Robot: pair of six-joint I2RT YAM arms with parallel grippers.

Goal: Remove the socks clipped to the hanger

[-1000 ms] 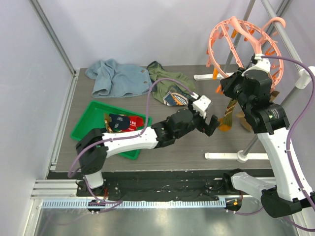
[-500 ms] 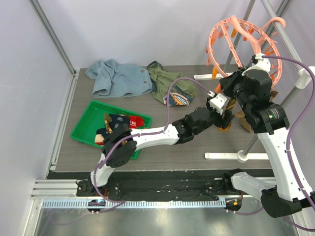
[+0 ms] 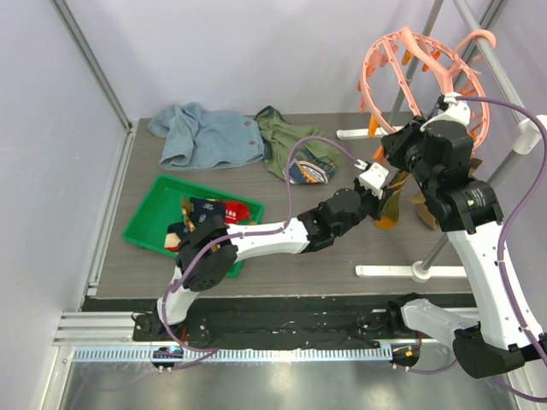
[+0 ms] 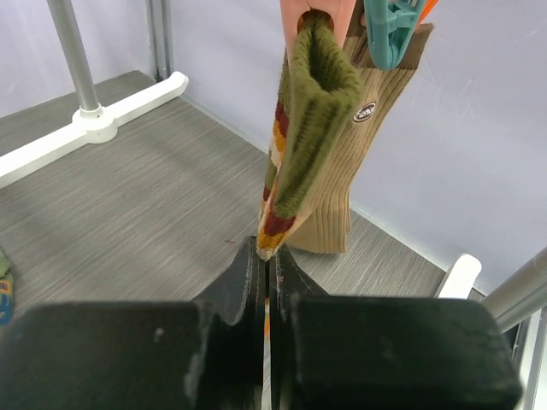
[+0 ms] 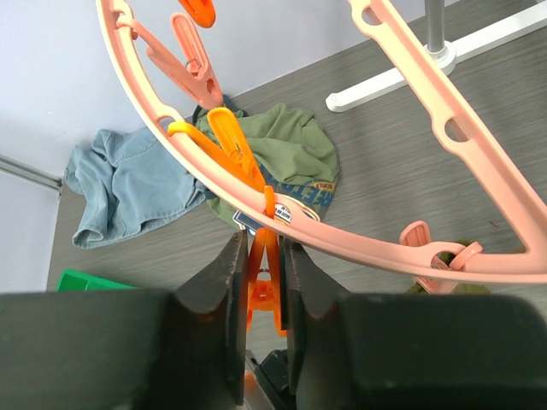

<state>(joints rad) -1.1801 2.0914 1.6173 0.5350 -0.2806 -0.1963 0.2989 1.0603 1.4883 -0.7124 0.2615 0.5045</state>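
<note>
The salmon-pink hanger (image 3: 376, 60) hangs from the rack at the back right. An olive sock with red and orange stripes (image 4: 312, 111) is held at its cuff by a pink clip, and a tan ribbed sock (image 4: 363, 171) hangs behind it under a teal clip (image 4: 389, 34). My left gripper (image 4: 267, 256) is shut on the striped sock's middle. My right gripper (image 5: 267, 278) sits under the hanger ring (image 5: 444, 128), its jaws pressed on both sides of an orange clip (image 5: 273, 256). Navy and red socks (image 3: 209, 213) lie in the green tray (image 3: 145, 226).
A light-blue garment (image 3: 201, 137) and an olive-green garment (image 3: 295, 141) lie at the back of the table. The rack's white feet (image 3: 410, 272) and grey poles stand around the hanger. The left arm stretches across the table's middle.
My left arm reached right to the hanging striped sock and its jaws went from open to shut on its middle. The right arm stayed at the hanger.
</note>
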